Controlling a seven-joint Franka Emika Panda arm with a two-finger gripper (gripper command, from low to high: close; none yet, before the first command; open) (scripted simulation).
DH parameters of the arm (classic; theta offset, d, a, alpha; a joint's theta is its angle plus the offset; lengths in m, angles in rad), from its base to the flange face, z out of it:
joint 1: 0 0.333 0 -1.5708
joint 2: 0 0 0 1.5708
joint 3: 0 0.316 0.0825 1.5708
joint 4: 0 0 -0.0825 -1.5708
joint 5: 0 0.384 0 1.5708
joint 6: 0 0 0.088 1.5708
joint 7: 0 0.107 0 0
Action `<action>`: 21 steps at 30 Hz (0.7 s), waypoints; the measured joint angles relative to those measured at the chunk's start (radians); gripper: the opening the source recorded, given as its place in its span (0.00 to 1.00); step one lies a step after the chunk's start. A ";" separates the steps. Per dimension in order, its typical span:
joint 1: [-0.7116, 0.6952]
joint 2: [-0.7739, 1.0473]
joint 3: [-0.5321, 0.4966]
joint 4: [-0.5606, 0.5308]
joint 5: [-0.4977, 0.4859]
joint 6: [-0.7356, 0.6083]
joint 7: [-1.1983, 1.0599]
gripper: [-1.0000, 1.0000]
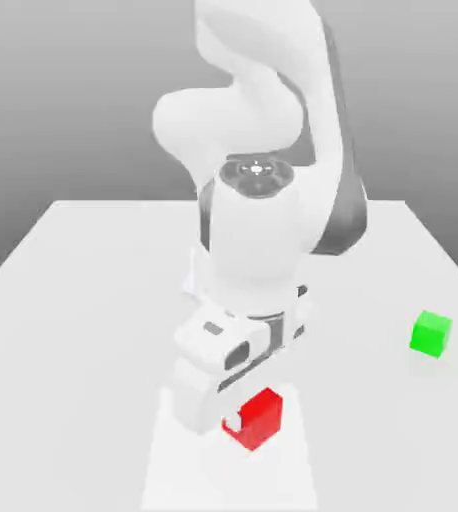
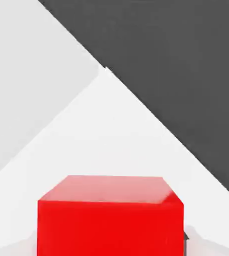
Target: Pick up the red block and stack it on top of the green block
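Observation:
The red block (image 1: pixel 261 418) sits low at the front of the white table, just under the arm's hand. My gripper (image 1: pixel 241 420) reaches down to it and is shut on the red block, a white finger covering part of the block's side. In the hand view the red block (image 2: pixel 110 220) looms close, held between the jaws, its top face showing. The green block (image 1: pixel 431 333) rests on the table well off to the exterior view's right, apart from the gripper and the red block.
The white table (image 1: pixel 93 300) spreads wide around both blocks. In the hand view the table's edge runs diagonally, with dark floor (image 2: pixel 186 75) beyond it. The arm's bulky white body (image 1: pixel 258 220) stands over the table's middle.

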 joint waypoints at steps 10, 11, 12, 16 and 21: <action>0.488 -0.172 0.247 -0.118 0.015 -0.049 -0.247 0.00; 0.519 -0.188 0.272 -0.130 0.012 -0.052 -0.268 0.00; 0.532 -0.178 0.285 -0.135 0.002 -0.036 -0.271 0.00; 0.550 -0.054 0.277 -0.135 -0.087 0.084 -0.219 0.00; 0.559 0.013 0.252 -0.132 -0.141 0.146 -0.181 1.00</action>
